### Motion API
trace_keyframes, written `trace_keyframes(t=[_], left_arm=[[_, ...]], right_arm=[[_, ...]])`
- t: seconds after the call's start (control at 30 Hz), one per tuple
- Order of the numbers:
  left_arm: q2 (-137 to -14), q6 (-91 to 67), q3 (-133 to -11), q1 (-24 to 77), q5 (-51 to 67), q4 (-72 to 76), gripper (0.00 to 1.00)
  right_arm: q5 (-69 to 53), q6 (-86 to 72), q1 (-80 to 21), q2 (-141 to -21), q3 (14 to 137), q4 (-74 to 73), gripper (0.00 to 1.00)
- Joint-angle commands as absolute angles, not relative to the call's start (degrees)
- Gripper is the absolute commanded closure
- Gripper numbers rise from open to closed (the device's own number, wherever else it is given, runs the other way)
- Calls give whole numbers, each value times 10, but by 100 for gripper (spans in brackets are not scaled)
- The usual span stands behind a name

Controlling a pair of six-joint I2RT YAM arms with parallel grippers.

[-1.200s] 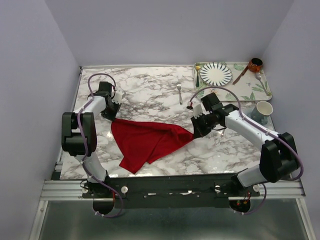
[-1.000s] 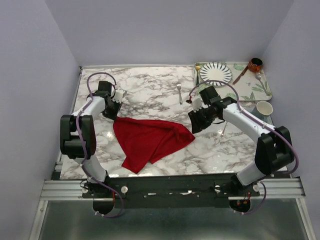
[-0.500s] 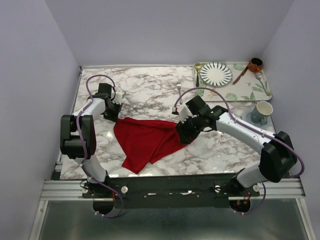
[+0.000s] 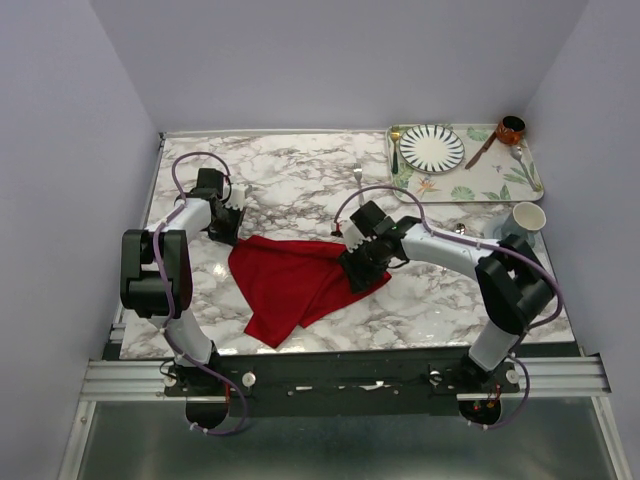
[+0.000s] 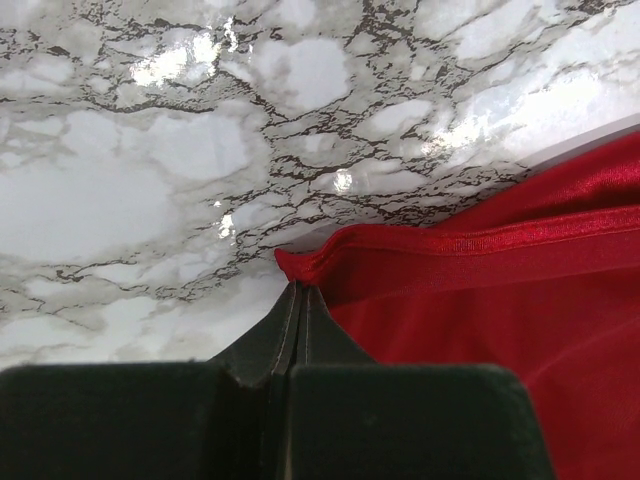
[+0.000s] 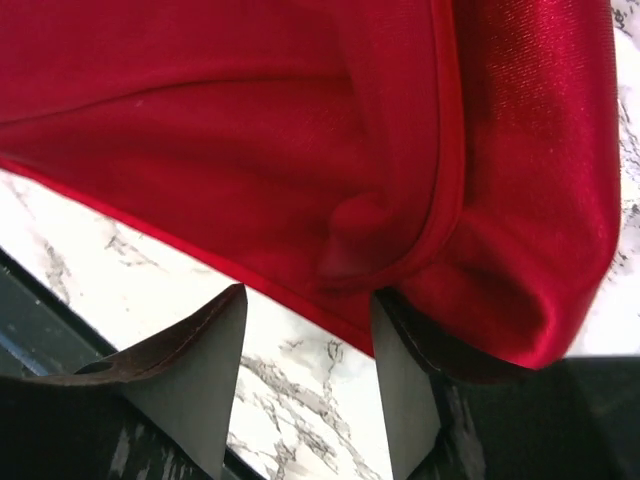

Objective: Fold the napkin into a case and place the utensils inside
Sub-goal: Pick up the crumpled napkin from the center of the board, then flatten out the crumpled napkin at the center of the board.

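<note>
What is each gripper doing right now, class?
Left gripper: closed, pinching a corner of the red napkin.
Right gripper: open, fingers apart at the napkin's edge.

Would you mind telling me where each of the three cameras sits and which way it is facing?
Top external: above and behind the robot, looking down over the marble table; left arm and right arm both reach the napkin.
Left wrist: on the left gripper, looking down along its shut fingers at a pinched napkin corner.
Right wrist: on the right gripper, looking down between its open fingers at the napkin's fold.
Shared: all three views show the red napkin on marble.
</note>
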State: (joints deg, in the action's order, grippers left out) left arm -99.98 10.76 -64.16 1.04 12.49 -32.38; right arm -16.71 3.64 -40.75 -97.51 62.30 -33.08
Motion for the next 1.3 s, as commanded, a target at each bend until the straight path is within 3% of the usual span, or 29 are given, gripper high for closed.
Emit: trace_keyframes(t=[0.0, 0.1, 0.23, 0.5, 0.8, 1.13, 1.27], left_arm=[[-1004, 98, -640, 10, 142, -308, 100], [-1003, 93, -639, 5, 147, -304, 100], [-986, 91, -645, 4, 160, -306, 100], [-902, 98, -705, -24, 192, -326, 100], [-749, 87, -778, -22, 189, -325, 100], [-510, 98, -801, -23, 201, -371, 100], [-426, 87, -798, -23, 233, -391, 100]], right_arm=[[-129, 14, -412, -1006, 638, -304, 43], [-97, 4, -412, -1019, 642, -304, 56], [-57, 9, -410, -993, 642, -313, 99], [-13, 88, -374, -859, 669, -352, 99], [25, 225, -292, -788, 810, -398, 99], [-32, 332, -294, -671, 939, -527, 99], [-63, 356, -346, -610, 961, -621, 99]])
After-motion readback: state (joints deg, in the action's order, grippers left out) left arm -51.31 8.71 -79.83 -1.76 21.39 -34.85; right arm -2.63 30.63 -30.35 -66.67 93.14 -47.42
